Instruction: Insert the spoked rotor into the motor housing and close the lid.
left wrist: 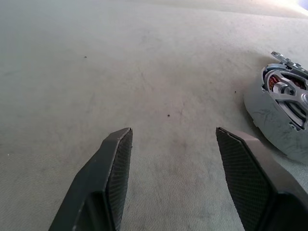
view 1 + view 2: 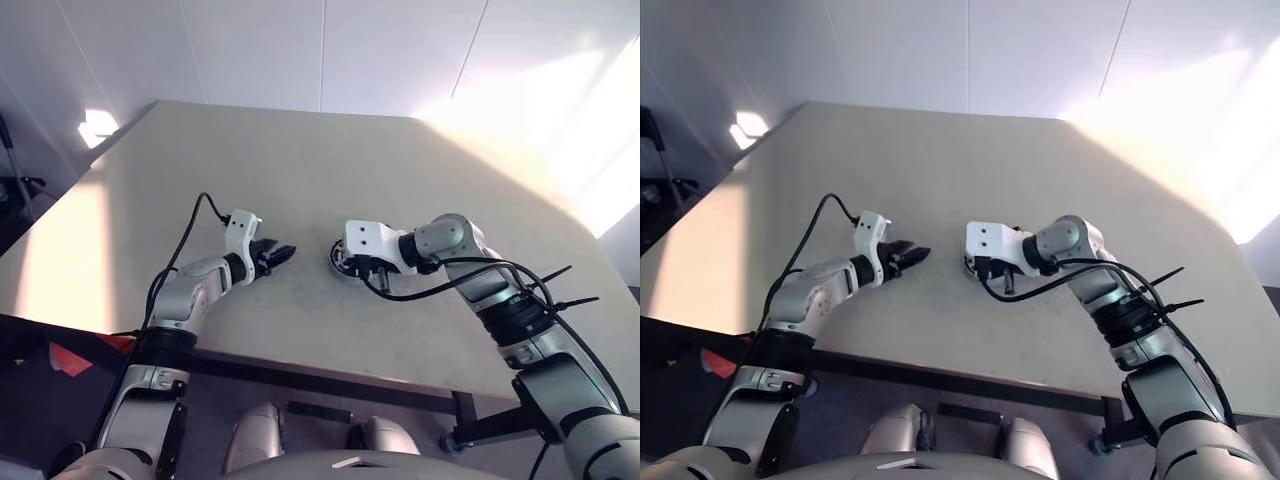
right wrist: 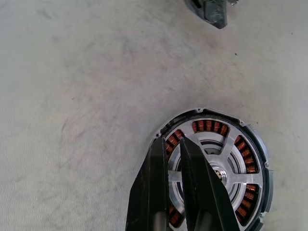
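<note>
Pale beige table [image 2: 420, 170], matte and faintly speckled, with angled far corners. Near the middle of the table, set well back from the near edge, the housing [image 3: 257, 144]: short, round, grey metal outside, thin notched flange, ring of copper-red windings [image 3: 208, 126] inside. Seated in it, the rotor [image 3: 236, 166]: flat, silvery, broad spokes running from a hub to a thin rim, windings visible through the gaps between spokes. In the left wrist view, the same housing [image 1: 269, 113] seen side-on, smooth grey wall scuffed, silver spokes and a glint of copper at its open face.

Right gripper [image 3: 174, 144] above the housing, pointing down at the rotor, two black wedge-shaped fingers [image 3: 154, 187] nearly together with a narrow slit between, tips over the rim on the side toward the left arm; contact with the rotor not clear. White blocky wrist housing [image 2: 368, 240] and a looping black cable behind it.

Left gripper [image 1: 173, 137] just beside the housing, toward the table's left edge, low over bare tabletop, fingers [image 1: 113, 178] spread wide apart, nothing between them, inner pads cross-hatched with a fine diamond texture.

Lid not made out.
</note>
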`<act>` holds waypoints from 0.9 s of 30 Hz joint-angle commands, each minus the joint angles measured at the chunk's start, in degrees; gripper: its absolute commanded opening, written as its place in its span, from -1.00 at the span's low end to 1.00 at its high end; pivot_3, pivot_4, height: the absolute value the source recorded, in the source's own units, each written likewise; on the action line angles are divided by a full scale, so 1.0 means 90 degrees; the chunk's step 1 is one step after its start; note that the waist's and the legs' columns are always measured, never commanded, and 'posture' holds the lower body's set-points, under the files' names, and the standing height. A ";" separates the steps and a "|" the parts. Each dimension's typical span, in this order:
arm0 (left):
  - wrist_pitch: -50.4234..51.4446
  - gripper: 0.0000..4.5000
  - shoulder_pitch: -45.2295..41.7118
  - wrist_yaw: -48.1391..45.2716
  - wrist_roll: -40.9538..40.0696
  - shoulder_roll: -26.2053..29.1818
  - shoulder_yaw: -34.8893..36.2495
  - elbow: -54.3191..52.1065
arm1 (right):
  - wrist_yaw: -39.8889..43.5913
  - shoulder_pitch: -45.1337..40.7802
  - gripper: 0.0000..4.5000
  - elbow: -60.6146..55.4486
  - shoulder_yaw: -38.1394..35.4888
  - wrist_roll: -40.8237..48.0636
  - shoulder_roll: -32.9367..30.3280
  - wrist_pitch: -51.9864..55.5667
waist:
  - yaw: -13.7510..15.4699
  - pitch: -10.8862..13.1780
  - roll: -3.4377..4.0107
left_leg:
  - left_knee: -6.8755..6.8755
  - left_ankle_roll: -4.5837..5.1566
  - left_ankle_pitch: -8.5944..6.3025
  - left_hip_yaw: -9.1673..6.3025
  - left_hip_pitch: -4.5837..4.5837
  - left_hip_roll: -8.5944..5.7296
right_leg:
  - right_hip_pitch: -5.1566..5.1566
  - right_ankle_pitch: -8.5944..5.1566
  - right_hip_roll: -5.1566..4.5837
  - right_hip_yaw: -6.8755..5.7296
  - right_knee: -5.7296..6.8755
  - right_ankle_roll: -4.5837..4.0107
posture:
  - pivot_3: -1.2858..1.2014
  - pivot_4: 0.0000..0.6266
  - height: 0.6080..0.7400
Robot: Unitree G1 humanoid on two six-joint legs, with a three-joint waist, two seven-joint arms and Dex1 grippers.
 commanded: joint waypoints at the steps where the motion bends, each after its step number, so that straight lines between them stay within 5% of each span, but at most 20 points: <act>1: -0.0048 0.31 -0.0046 0.0022 -0.0019 0.0051 0.0076 -0.0266 | -0.0285 -0.0175 -0.79 -0.0157 -0.0046 0.0030 0.0112 0.0368 | 0.0001 0.0000 0.0000 | -0.0001 0.0000 0.0000 0.0000 -0.0001 0.0000 | -0.0001 0.0000 0.0000 0.0000 0.0000 0.0000 | 0.03 -1.00 1.00; 9: -0.0039 0.31 -0.0025 -0.0004 -0.0032 0.0066 0.0068 -0.0266 | 0.0103 -0.0137 -0.79 -0.0990 -0.0039 0.0197 -0.0528 -0.0168 | 0.0081 0.0001 0.0001 | -0.0009 -0.0001 0.0000 0.0001 -0.0001 -0.0001 | -0.0001 0.0000 0.0000 0.0000 -0.0007 0.0001 | 0.03 -1.00 1.00; 12: -0.0028 0.31 -0.0044 0.0000 -0.0034 0.0039 0.0046 -0.0254 | 0.0262 -0.0156 -0.54 -0.1239 -0.0083 0.0305 -0.0749 -0.0303 | 0.0089 0.0001 0.0001 | -0.0016 -0.0007 0.0004 0.0001 0.0010 -0.0001 | 0.0001 0.0000 0.0000 0.0001 -0.0006 0.0001 | 0.03 -1.00 1.00; 16: -0.0030 0.31 -0.0081 -0.0002 -0.0028 0.0017 0.0037 -0.0210 | 0.0325 0.0134 0.04 -0.1455 0.0034 0.0272 -0.1037 -0.0682 | 0.0108 0.0001 0.0000 | -0.0018 -0.0007 0.0004 0.0001 0.0013 -0.0001 | 0.0006 0.0000 0.0000 0.0001 -0.0008 0.0001 | 0.03 -1.00 1.00; 27: -0.0033 0.31 -0.0049 0.0000 -0.0020 0.0039 0.0045 -0.0209 | -0.0065 0.0216 0.04 -0.0238 0.0358 -0.0229 -0.1022 -0.1287 | 0.0104 0.0001 0.0000 | -0.0018 -0.0007 0.0004 0.0001 0.0016 -0.0002 | 0.0009 0.0000 0.0000 0.0001 -0.0009 0.0001 | 0.03 -1.00 1.00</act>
